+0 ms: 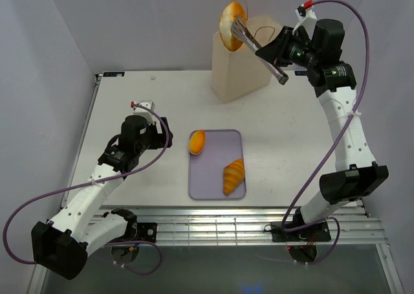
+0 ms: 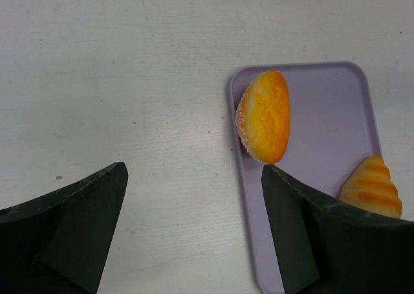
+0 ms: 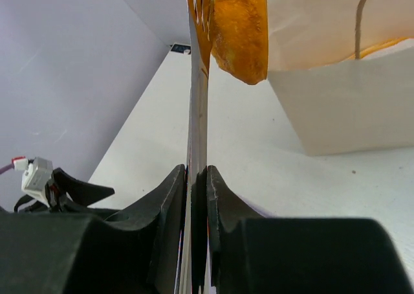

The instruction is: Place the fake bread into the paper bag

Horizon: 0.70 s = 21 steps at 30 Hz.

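**One bread up by the bag, two waiting on the tray**

Your right claw (image 1: pixel 270 56) is shut tight on a pair of tongs (image 1: pixel 248 36). The tongs pinch one bread (image 1: pixel 231 15). That bread hangs high up by the top of the paper bag (image 1: pixel 242 74), which stands at the far side of the table (image 1: pixel 142 93). It is not in the bag yet. You cannot tell from here if it is right over the opening or a little to one side.

Two more breads lie on the lilac tray (image 1: pixel 210 177). An oval roll (image 1: pixel 197 142) sits on the tray's left edge. A croissant (image 1: pixel 234 176) lies near its right side.

In the right wrist view, a bit of orange shows inside the bag. That may be bread already in there, but it is too little to be sure.

Your left claw (image 2: pixel 193 171) is wide open and holds nothing. It hangs over the bare table just left of the roll.

So I think you have this drop to finish, then two more breads to go.
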Motion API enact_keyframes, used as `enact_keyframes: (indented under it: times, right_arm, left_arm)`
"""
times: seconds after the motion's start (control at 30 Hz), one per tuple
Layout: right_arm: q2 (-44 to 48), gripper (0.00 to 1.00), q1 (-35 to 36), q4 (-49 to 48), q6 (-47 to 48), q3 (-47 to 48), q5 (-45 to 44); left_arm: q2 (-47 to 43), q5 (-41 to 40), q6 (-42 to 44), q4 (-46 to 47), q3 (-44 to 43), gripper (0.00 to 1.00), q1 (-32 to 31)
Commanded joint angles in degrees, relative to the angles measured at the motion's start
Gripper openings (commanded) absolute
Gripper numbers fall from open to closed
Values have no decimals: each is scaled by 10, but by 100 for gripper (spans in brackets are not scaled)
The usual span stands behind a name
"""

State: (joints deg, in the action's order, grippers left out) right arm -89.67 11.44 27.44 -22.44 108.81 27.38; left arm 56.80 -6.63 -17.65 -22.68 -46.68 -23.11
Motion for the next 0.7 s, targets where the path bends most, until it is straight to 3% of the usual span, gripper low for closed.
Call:
enact_keyframes:
  times: [0.0,0.23,0.67]
  right_arm:
    - [-22,8,-19,-83,-28,74,33]
    - [-81,8,-60,-135,-58,120,31]
    - [-172,8,-103,-190,-88,122,55]
  left_arm:
    - [-1,7,-2,4,-18,95,-3]
    - [6,13,-2,5,-18,95,-3]
    - [13,18,0,6,-18,95,-3]
